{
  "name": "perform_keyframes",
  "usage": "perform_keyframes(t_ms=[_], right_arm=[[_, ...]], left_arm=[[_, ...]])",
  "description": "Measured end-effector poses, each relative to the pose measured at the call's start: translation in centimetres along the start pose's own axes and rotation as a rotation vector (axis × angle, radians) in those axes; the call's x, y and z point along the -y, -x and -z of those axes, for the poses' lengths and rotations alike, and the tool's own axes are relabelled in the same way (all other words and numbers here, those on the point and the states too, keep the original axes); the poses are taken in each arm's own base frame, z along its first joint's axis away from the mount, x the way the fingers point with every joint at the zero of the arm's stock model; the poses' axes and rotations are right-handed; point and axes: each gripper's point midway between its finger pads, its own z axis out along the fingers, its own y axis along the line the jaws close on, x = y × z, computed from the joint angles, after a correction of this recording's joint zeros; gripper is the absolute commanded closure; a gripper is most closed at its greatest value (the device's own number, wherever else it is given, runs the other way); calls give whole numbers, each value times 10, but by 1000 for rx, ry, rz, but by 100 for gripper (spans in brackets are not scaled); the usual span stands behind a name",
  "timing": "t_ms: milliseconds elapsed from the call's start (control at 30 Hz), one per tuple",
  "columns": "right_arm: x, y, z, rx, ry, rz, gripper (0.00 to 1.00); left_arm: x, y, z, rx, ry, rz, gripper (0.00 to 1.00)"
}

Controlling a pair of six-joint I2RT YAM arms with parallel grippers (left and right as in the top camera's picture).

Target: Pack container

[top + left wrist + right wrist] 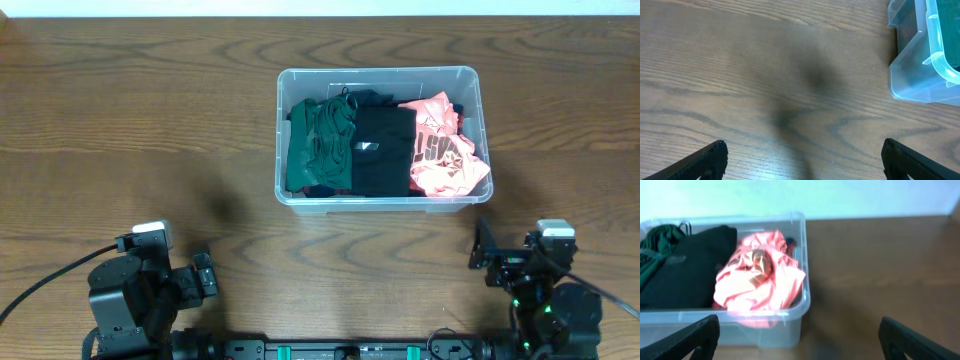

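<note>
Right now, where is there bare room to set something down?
Bare table spreads left of the container and between it and the left tool and right tool. Inside is crowded: green, black and pink garments fill it.

Overhead view: even, bright light, sharp focus, one faint soft shadow on the table (120,120) at lower left. Left wrist view: dimmer, soft, diffuse dark shadow patches on the wood, container (912,75) corner tinted pale blue. Right wrist view: blurred throughout, pink garment (760,285) overexposed.
</note>
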Motion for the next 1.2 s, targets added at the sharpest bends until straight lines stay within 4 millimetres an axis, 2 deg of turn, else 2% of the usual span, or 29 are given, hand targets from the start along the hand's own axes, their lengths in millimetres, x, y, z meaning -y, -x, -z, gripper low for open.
perform_keyframes(t_ms=[133, 267, 400, 600, 1200], right_arm=[[-1, 9, -17, 155, 16, 38, 1], [-1, 8, -33, 266, 15, 114, 1], [2, -19, -47, 229, 2, 211, 1], [2, -27, -48, 201, -4, 279, 1], [2, -26, -48, 202, -6, 299, 1]], left_arm=[[0, 0, 0, 0, 0, 0, 2], [0, 0, 0, -2, 0, 0, 2], [0, -1, -1, -2, 0, 0, 2], [0, -1, -1, -2, 0, 0, 2], [0, -1, -1, -2, 0, 0, 2]])
